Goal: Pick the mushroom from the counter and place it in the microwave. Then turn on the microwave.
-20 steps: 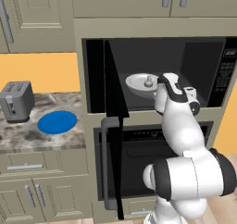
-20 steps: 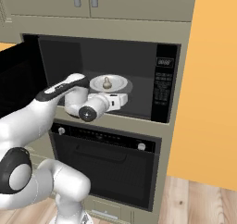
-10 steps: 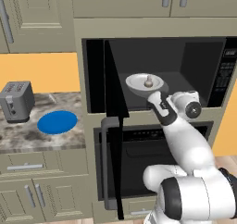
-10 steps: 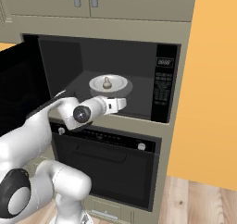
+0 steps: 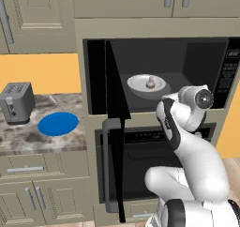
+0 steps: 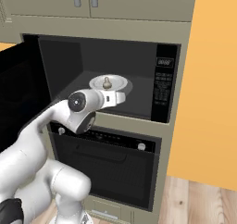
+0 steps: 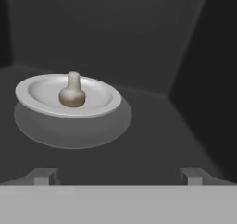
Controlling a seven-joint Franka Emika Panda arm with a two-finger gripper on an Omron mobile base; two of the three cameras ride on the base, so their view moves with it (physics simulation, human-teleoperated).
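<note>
Inside the open microwave (image 6: 69, 65) the mushroom (image 7: 72, 92) rests on its white dish (image 7: 41, 96); tool (image 7: 118, 176) spread, empty; next, shut the door (image 5: 116, 127) and start it.

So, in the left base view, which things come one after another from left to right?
Toaster → blue plate → open microwave door → mushroom on its white dish → microwave keypad.

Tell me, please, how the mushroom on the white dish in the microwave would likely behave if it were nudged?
The mushroom rests cap-down with its stem up, so it would probably rock or roll on that rounded cap. It looks small, so likely light. The shallow white dish curves up at its rim, which might keep it from rolling off.
</note>
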